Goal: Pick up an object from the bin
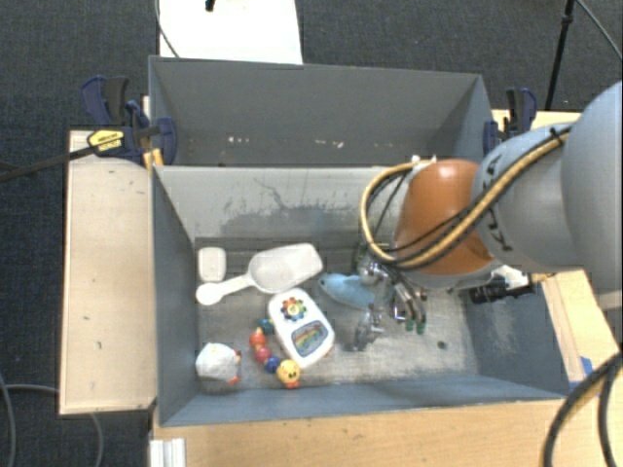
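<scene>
My gripper [380,321] reaches down into the middle of the bin, its metal fingers standing just right of a light blue object [341,288] that lies on the bin floor. Nothing shows between the fingers. A white toy with a flower and a rainbow panel [300,332] lies left of the gripper. A white plastic scoop [261,272] rests above that toy, its handle pointing left.
A small white block [211,262] lies at the left. A crumpled white lump [217,361] sits in the front left corner. Coloured beads [272,356] trail from the toy. The arm with its orange dome and cables covers the bin's right part.
</scene>
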Available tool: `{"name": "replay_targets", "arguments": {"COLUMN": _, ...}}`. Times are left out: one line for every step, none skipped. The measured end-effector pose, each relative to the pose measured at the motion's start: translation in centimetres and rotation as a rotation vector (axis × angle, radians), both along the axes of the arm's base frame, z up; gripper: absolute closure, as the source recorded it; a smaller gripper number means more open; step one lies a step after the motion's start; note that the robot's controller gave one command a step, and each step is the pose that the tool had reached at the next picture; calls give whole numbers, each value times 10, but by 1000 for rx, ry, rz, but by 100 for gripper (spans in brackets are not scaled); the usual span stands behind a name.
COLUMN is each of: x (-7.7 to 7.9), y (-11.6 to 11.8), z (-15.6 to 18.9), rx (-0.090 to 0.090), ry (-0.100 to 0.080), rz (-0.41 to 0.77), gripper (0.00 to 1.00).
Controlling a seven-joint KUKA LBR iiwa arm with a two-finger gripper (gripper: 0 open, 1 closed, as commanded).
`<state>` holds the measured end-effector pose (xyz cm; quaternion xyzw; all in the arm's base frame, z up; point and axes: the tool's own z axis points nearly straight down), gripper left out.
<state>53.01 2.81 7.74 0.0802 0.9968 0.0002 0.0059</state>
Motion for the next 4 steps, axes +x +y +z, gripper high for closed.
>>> {"name": "replay_targets", "arguments": {"x": -39, "y": 6, "z": -3, "rx": 2, "ry": -6, "rz": 29, "gripper": 100}}
{"name": "replay_targets", "arguments": {"x": -39, "y": 6, "z": -3, "rx": 2, "ry": -6, "rz": 28, "gripper": 100}}
{"name": "replay_targets", "arguments": {"x": -38, "y": 6, "z": -2, "rx": 1, "ry": -4, "rz": 28, "gripper": 100}}
{"name": "replay_targets", "arguments": {"x": -41, "y": 6, "z": 5, "rx": 1, "ry": 8, "rz": 28, "gripper": 100}}
